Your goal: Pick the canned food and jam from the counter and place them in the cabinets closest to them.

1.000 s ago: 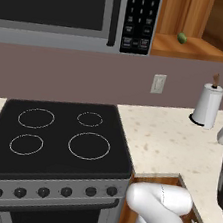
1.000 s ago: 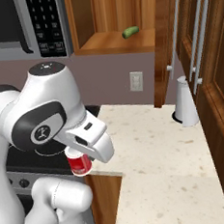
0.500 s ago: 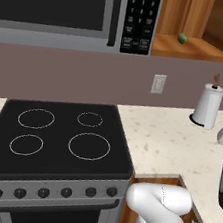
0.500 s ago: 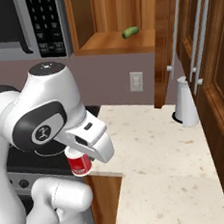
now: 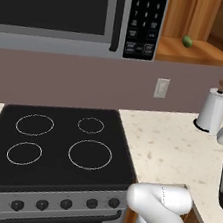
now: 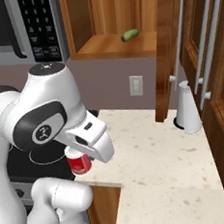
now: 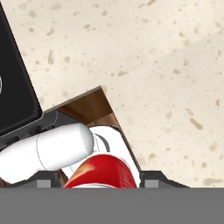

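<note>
I had the red can (image 6: pixel 79 162) clamped between the jaws, upright under the hand, its top hidden, label unreadable, fingertips mostly cut off.

Arm folded low over the countertop (image 6: pixel 161 153) edge, wrist bent down. Fingers clamped on the red can (image 6: pixel 78 162), lifted above the countertop.

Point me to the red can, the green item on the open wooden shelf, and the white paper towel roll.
Red can (image 6: pixel 79 162), right base view: its side wall below the hand.
Small green item (image 6: pixel 130 34), right base view: its middle, on the shelf.
White paper towel roll (image 5: pixel 213 109), left base view: its upright side.
</note>
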Controlling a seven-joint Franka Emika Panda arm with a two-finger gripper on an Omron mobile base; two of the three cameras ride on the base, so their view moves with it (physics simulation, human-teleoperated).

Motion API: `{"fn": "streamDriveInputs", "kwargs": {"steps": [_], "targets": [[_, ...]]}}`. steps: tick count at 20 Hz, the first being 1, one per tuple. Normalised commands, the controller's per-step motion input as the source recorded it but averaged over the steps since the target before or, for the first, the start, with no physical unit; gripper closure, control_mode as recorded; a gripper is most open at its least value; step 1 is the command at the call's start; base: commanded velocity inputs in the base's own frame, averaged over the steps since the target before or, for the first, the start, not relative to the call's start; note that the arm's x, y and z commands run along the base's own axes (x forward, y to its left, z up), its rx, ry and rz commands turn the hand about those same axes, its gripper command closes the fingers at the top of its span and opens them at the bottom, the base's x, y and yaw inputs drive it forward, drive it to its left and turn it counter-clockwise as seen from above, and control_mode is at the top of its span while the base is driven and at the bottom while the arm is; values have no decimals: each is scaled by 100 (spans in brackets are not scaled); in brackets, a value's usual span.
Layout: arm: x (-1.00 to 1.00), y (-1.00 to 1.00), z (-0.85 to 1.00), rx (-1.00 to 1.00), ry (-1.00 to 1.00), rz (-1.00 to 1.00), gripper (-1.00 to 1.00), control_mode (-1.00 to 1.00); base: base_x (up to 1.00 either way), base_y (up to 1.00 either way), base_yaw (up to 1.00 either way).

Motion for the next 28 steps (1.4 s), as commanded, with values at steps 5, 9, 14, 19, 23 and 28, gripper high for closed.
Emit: {"fn": "streamDriveInputs", "kwargs": {"steps": [5,9,14,19,23,28], "targets": [[0,0,0,0,0,0,100,100,46,13,0],[0,0,0,0,0,0,100,100,50,14,0],[0,0,0,0,0,0,100,100,45,16,0],[5,2,0,0,0,0,100,-100,0,0,0],[26,3,14,2,-3,0,100,-100,0,0,0],[32,23,29,0,-3,0,100,-100,0,0,0]]}}
